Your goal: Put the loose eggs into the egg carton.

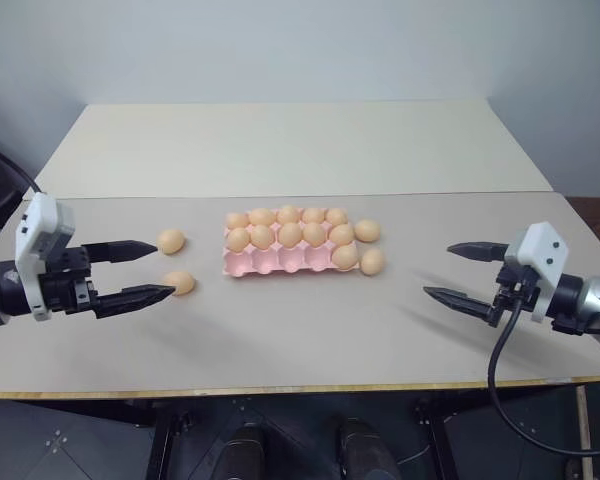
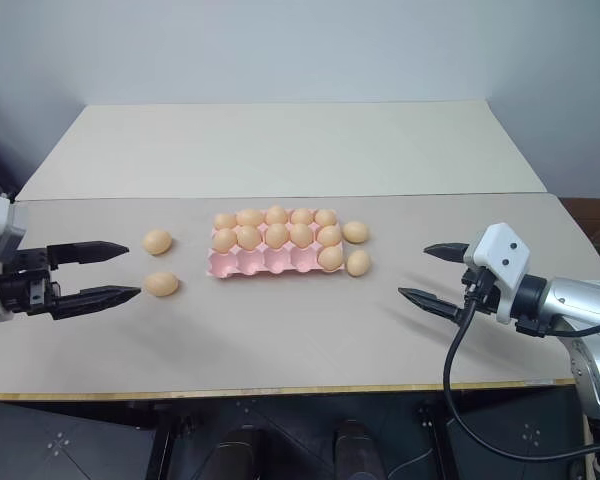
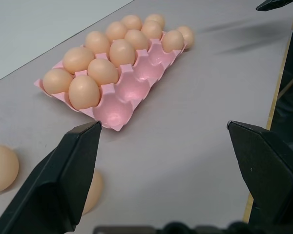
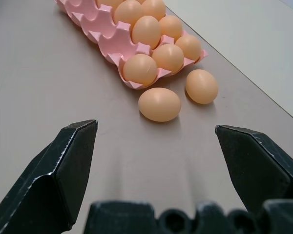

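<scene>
Sitting mid-table, the egg carton [image 1: 280, 258] has loose eggs beside both ends: two at its left [image 1: 171, 241] [image 1: 179, 283], two at its right [image 1: 367, 231] [image 1: 372, 262]. Left gripper [image 1: 152, 270] and right gripper [image 1: 448, 271] hover spread, empty.

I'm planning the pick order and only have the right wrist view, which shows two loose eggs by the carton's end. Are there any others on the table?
Observer: Yes. Two more loose eggs lie on the table off the egg carton's other end, on the robot's left.
Operator: Is there room for all four?
Observer: The carton's near row has four empty cups; only its right-end cup holds an egg.
Operator: Where's the left gripper?
Observer: The left gripper is open, fingertips close by those two eggs.
</scene>
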Robot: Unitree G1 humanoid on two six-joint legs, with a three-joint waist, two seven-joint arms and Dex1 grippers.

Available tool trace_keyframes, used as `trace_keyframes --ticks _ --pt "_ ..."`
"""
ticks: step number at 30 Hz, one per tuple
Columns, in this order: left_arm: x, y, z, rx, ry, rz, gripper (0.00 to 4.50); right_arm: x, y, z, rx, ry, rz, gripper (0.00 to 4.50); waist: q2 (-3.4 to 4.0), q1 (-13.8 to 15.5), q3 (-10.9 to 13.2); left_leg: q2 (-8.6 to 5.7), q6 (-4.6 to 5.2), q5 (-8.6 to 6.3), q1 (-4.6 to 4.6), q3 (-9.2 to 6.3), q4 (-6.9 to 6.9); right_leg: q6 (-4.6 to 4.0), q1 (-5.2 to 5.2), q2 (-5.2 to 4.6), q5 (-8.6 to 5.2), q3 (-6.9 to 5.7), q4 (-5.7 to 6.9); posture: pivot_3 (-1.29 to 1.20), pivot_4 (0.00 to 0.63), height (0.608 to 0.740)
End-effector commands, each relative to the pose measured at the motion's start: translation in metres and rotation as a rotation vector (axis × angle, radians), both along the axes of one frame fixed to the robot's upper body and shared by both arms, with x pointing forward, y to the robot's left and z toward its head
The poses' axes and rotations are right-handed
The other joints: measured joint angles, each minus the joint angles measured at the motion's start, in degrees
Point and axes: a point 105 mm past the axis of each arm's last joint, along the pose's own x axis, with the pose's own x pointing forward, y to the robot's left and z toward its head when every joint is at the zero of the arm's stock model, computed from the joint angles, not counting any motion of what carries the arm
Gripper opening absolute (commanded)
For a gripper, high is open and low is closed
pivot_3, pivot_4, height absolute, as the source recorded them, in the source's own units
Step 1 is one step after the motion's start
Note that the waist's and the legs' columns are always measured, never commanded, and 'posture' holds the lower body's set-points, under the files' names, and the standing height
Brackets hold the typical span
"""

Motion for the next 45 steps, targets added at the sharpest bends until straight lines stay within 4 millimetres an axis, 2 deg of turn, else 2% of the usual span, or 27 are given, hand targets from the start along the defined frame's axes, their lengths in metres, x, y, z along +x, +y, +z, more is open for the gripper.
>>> trace_keyframes --ticks 1,5,9,15,18,21,25,29,32,35,38,45 --pt "-0.001 -0.002 0.013 -0.018 -0.062 -0.011 4.49 -0.003 0.003 0.013 -0.007 -0.058 0.015 4.50 0.00 0.0 0.0 0.00 0.00 0.00 0.00 0.00 0.00 0.00 0.00 0.00 0.00 0.00 0.00 0.00 0.150 0.740" --pt "0.000 -0.004 0.021 -0.054 -0.070 -0.005 4.49 -0.003 0.003 0.013 -0.007 -0.059 0.014 4.50 0.00 0.0 0.0 0.00 0.00 0.00 0.01 0.00 0.00 0.00 0.00 0.00 0.00 0.00 0.01 0.00 0.150 0.740" --pt "-0.002 -0.005 0.019 -0.029 -0.064 -0.024 4.49 -0.003 0.002 0.012 -0.006 -0.056 0.011 4.50 0.00 -0.1 0.0 0.00 0.00 0.00 0.01 0.00 0.00 0.00 0.00 0.01 0.00 0.00 0.01 0.00 0.150 0.740" --pt "-0.003 -0.010 0.019 -0.031 -0.069 -0.048 4.49 0.012 -0.005 0.013 -0.032 -0.073 -0.054 4.50 0.00 -0.1 0.0 0.00 0.00 0.00 0.03 0.01 0.01 -0.01 0.01 0.00 0.01 0.01 0.02 0.00 0.150 0.740" --pt "-0.017 -0.006 0.012 -0.027 -0.034 -0.059 4.49 0.021 -0.009 0.016 -0.055 -0.088 -0.098 4.50 0.00 -0.4 0.0 0.01 0.00 0.00 0.00 0.04 -0.01 -0.01 -0.06 0.01 0.01 0.05 0.01 0.00 0.150 0.740" --pt "-0.015 -0.004 0.009 -0.019 -0.059 -0.036 4.49 0.032 -0.008 0.020 -0.048 -0.102 -0.111 4.50 0.01 -0.2 0.0 0.03 -0.01 -0.01 -0.08 0.11 -0.02 -0.02 -0.21 0.02 0.01 0.12 0.06 0.00 0.150 0.740" --pt "-0.008 -0.013 0.014 -0.057 -0.086 -0.054 4.49 0.056 0.002 0.012 -0.056 -0.106 -0.119 4.50 -0.01 -0.2 0.0 0.04 -0.01 -0.01 0.09 0.12 0.00 -0.07 -0.02 0.03 0.04 0.09 0.05 0.00 0.150 0.740" --pt "-0.005 -0.013 0.015 -0.046 -0.104 -0.053 4.49 0.081 0.005 0.008 -0.081 -0.081 -0.161 4.50 0.00 -0.2 0.0 0.02 -0.01 -0.02 -0.07 0.12 0.00 -0.06 -0.19 0.02 0.05 0.11 0.03 0.00 0.150 0.740" --pt "-0.005 -0.014 0.015 -0.047 -0.111 -0.054 4.49 0.080 0.013 0.003 -0.090 -0.040 -0.105 4.50 0.00 -0.1 0.0 0.02 -0.01 -0.01 -0.50 0.13 0.01 -0.09 -0.72 0.02 0.06 0.14 0.13 0.00 0.150 0.740" --pt "-0.004 -0.017 0.013 -0.053 -0.112 -0.067 4.49 0.076 0.031 -0.015 -0.124 -0.013 0.002 4.50 0.00 -0.2 0.0 0.02 -0.02 -0.01 -0.52 0.13 0.01 -0.09 -0.71 0.02 0.06 0.13 0.10 0.00 0.150 0.740" --pt "0.000 -0.021 0.012 -0.052 -0.118 -0.082 4.49 0.081 0.045 -0.024 -0.123 -0.006 0.040 4.50 0.00 -0.3 0.0 0.03 -0.02 -0.01 -0.35 0.13 0.06 -0.11 -0.54 0.03 0.09 0.14 0.12 0.00 0.150 0.740" --pt "0.004 -0.023 0.015 -0.055 -0.133 -0.097 4.49 0.094 0.061 -0.037 -0.134 0.001 0.076 4.50 0.00 -0.4 0.0 0.04 -0.02 -0.01 -0.41 0.14 0.05 -0.12 -0.65 0.06 0.11 0.16 0.13 0.00 0.150 0.740"
